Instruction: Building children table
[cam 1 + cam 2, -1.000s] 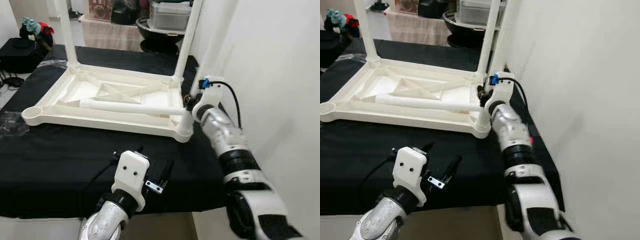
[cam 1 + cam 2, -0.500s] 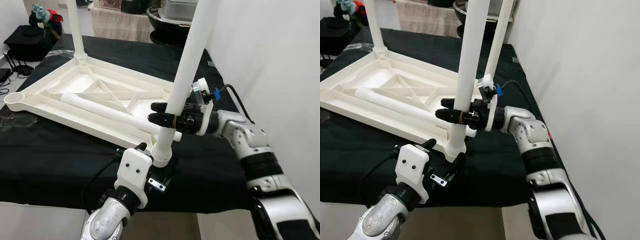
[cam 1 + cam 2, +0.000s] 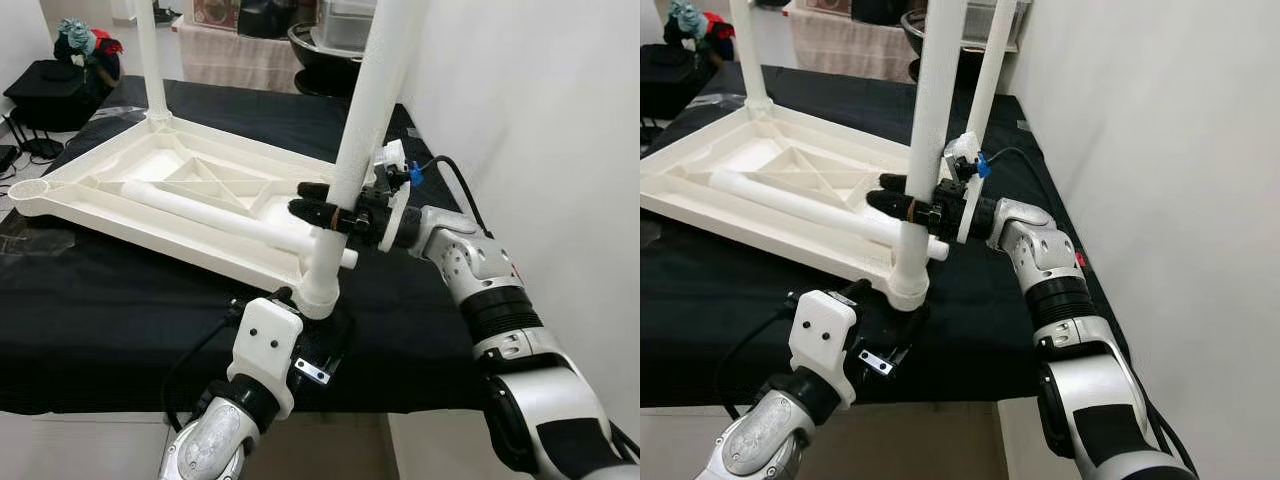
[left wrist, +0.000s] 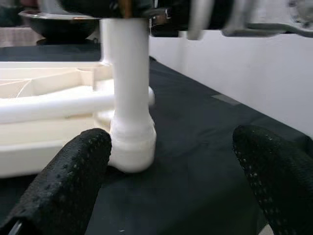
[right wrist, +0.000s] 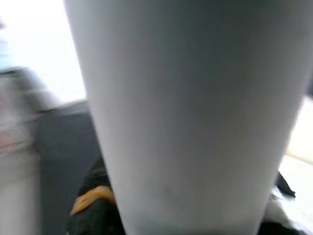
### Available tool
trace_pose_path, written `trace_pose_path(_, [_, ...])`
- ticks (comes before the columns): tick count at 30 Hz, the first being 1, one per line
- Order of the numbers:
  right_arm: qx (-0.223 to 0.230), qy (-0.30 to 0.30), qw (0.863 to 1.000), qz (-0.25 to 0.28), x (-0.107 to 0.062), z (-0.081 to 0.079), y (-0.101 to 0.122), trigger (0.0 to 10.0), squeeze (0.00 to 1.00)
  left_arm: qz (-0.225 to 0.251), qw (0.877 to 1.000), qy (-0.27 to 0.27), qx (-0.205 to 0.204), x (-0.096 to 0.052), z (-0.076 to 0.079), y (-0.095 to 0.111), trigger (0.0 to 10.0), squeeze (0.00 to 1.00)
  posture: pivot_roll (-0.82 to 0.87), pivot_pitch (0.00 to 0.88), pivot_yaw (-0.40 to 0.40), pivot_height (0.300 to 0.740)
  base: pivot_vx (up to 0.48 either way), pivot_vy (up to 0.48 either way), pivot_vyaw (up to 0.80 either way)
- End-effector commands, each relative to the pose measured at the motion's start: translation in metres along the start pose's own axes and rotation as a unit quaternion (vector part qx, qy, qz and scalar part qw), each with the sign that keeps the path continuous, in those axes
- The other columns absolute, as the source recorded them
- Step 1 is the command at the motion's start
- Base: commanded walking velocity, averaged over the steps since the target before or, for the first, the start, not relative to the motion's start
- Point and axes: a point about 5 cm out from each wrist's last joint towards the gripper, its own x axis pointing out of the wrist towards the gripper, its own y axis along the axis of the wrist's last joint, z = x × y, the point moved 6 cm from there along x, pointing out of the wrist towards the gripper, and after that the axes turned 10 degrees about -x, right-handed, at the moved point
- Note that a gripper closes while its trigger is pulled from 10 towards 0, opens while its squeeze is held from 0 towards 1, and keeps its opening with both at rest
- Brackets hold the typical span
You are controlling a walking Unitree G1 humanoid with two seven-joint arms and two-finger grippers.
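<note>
A white plastic table top [image 3: 90,190] lies upside down on a black cloth [image 3: 100,300]. One white leg [image 3: 370,100] stands in its near right corner socket [image 3: 318,290], and my right gripper [image 3: 303,200] is shut around this leg a little above the socket. Two more legs stand at the far left [image 3: 150,60] and far right [image 3: 990,70] corners. A loose leg [image 3: 220,215] lies across the underside. My left gripper [image 3: 312,318] is open, low on the cloth just in front of that socket, which stands between its fingers [image 4: 63,181] farther ahead.
A white wall [image 3: 540,120] runs close along the right side. The cloth's front edge drops off just before me. Behind the table sit a black bowl [image 3: 320,50], a grey bin and, at far left, a black box [image 3: 55,85] with a toy on it.
A second ago my right gripper was low at the near right corner, where a leg already stood. Now the leg still stands there with the gripper shut on it. The camera has shifted.
</note>
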Motion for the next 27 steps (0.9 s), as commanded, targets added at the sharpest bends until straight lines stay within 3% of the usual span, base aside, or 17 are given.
trace_pose_path(1, [-0.034, -0.244, 0.956, -0.16, -0.028, 0.061, -0.05, 0.0, 0.0, -0.002, 1.0, 0.0, 0.003, 0.0, 0.0, -0.001, 10.0, 0.0, 0.07, 0.121, -0.141, 0.74, 0.0, 0.0, 0.0])
trace_pose_path(2, [-0.034, -0.244, 0.956, -0.16, -0.028, 0.061, -0.05, 0.0, 0.0, -0.002, 1.0, 0.0, 0.003, 0.0, 0.0, -0.001, 10.0, 0.0, 0.07, 0.121, -0.141, 0.74, 0.0, 0.0, 0.0])
trace_pose_path(3, [-0.028, -0.394, 0.896, -0.204, -0.061, 0.09, -0.064, 0.0, 0.0, -0.002, 1.0, -0.001, 0.004, 0.001, 0.0, -0.001, 10.0, 0.0, 0.06, 0.121, -0.14, 0.74, 0.0, 0.0, 0.0])
trace_pose_path(4, [-0.028, -0.394, 0.896, -0.204, -0.061, 0.09, -0.064, 0.0, 0.0, -0.002, 1.0, -0.001, 0.004, 0.001, 0.0, -0.001, 10.0, 0.0, 0.06, 0.121, -0.14, 0.74, 0.0, 0.0, 0.0])
trace_pose_path(5, [-0.017, -0.43, 0.879, -0.205, -0.07, 0.094, -0.065, 0.0, 0.0, -0.002, 1.0, -0.001, 0.005, 0.001, 0.0, -0.001, 10.0, 0.0, 0.06, 0.121, -0.14, 0.74, 0.0, 0.0, 0.0])
trace_pose_path(7, [-0.017, -0.43, 0.879, -0.205, -0.07, 0.094, -0.065, 0.0, 0.0, -0.002, 1.0, -0.001, 0.005, 0.001, 0.0, -0.001, 10.0, 0.0, 0.06, 0.121, -0.14, 0.74, 0.0, 0.0, 0.0])
trace_pose_path(8, [-0.004, -0.463, 0.864, -0.2, -0.076, 0.094, -0.066, 0.0, 0.0, -0.001, 1.0, 0.0, 0.005, 0.002, 0.0, 0.0, 10.0, 0.0, 0.06, 0.122, -0.141, 0.74, 0.0, 0.0, 0.0])
trace_pose_path(11, [0.013, -0.479, 0.856, -0.194, -0.075, 0.09, -0.066, 0.0, 0.0, 0.0, 1.0, 0.0, 0.007, 0.002, 0.0, 0.0, 10.0, 0.0, 0.06, 0.124, -0.137, 0.74, 0.0, 0.0, 0.0])
trace_pose_path(12, [0.039, -0.457, 0.87, -0.18, -0.06, 0.077, -0.064, 10.0, 0.0, 0.0, 1.0, 0.0, 0.008, 0.002, 0.0, 0.0, 10.0, 0.0, 0.06, 0.123, -0.141, 0.74, 0.0, 0.0, 0.0])
trace_pose_path(15, [0.056, -0.433, 0.885, -0.161, -0.045, 0.067, -0.059, 10.0, 0.0, 0.0, 1.0, 0.0, 0.008, 0.003, 0.0, 0.0, 10.0, 0.0, 0.06, 0.124, -0.141, 0.74, 0.0, 0.0, 0.0])
trace_pose_path(16, [0.057, -0.405, 0.902, -0.139, -0.029, 0.057, -0.051, 10.0, 0.0, -0.001, 1.0, 0.001, 0.008, 0.002, 0.0, 0.0, 10.0, 0.0, 0.06, 0.124, -0.143, 0.74, 0.0, 0.0, 0.0])
trace_pose_path(17, [0.055, -0.368, 0.921, -0.114, -0.014, 0.047, -0.042, 10.0, 1.0, -0.001, 1.0, 0.002, 0.007, 0.002, -0.001, 0.0, 10.0, 0.0, 0.06, 0.124, -0.145, 0.74, 0.0, 0.0, 0.0])
trace_pose_path(21, [0.063, -0.32, 0.942, -0.083, 0.003, 0.035, -0.032, 10.0, 1.0, -0.002, 1.0, 0.003, 0.007, 0.002, -0.001, 0.0, 10.0, 0.0, 0.06, 0.125, -0.145, 0.74, 0.0, 0.0, 0.0])
trace_pose_path(22, [0.079, -0.261, 0.959, -0.074, 0.015, 0.02, -0.03, 10.0, 0.0, -0.002, 1.0, 0.002, 0.005, 0.002, -0.001, 0.0, 10.0, 0.0, 0.06, 0.124, -0.145, 0.74, 0.0, 0.0, 0.0])
trace_pose_path(23, [0.079, -0.261, 0.959, -0.074, 0.015, 0.02, -0.03, 10.0, 0.0, -0.002, 1.0, 0.002, 0.005, 0.002, -0.001, 0.0, 10.0, 0.0, 0.06, 0.124, -0.145, 0.74, 0.0, 0.0, 0.0])
trace_pose_path(26, [0.124, -0.121, 0.984, -0.049, 0.027, -0.01, -0.021, 10.0, 0.0, -0.001, 1.0, 0.001, 0.001, 0.002, 0.0, 0.0, 10.0, 0.0, 0.06, 0.125, -0.147, 0.74, 0.0, 0.0, 0.0])
trace_pose_path(27, [0.124, -0.121, 0.984, -0.049, 0.027, -0.01, -0.021, 10.0, 0.0, -0.001, 1.0, 0.001, 0.001, 0.002, 0.0, 0.0, 10.0, 0.0, 0.06, 0.125, -0.147, 0.74, 0.0, 0.0, 0.0])
